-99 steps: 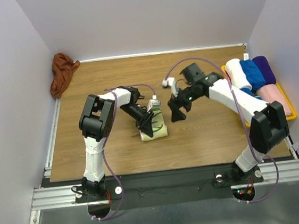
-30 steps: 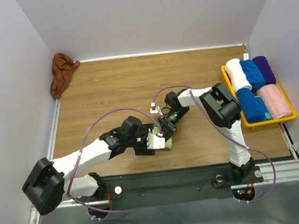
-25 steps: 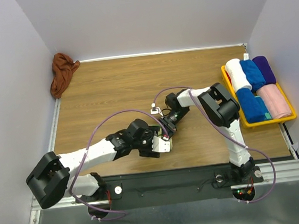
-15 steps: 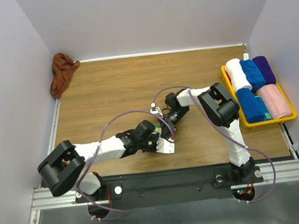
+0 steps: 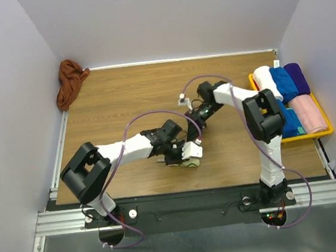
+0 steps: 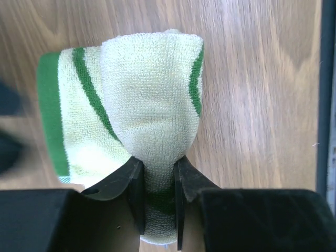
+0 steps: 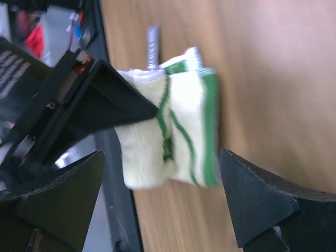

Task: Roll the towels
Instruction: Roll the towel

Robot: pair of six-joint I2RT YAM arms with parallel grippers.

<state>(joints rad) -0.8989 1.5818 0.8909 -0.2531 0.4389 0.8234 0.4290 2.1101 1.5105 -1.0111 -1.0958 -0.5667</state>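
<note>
The cream towel with green stripes (image 6: 152, 100) lies rolled on the wooden table near the front edge. My left gripper (image 6: 157, 181) is shut on one end of that roll, its black fingers pinching the cloth. From above, the cream towel (image 5: 183, 163) is mostly hidden under the left gripper (image 5: 187, 157). My right gripper (image 7: 163, 210) stands open a little behind the roll, and the cream towel (image 7: 173, 136) lies beyond its fingertips, untouched. In the top view the right gripper (image 5: 196, 119) hovers just behind the left one. The rust-brown towel (image 5: 70, 82) lies crumpled in the far left corner.
A yellow tray (image 5: 326, 128) at the right edge holds rolled white (image 5: 267, 82), blue (image 5: 284, 83), purple (image 5: 297, 76) and pink (image 5: 308, 114) towels. The table's metal front rail (image 5: 188, 205) runs close in front of the roll. White walls enclose the table on three sides.
My left gripper has swung right along the front edge and shut on the cream roll. My right gripper has opened, let go of the towel and drawn back toward the far right.
</note>
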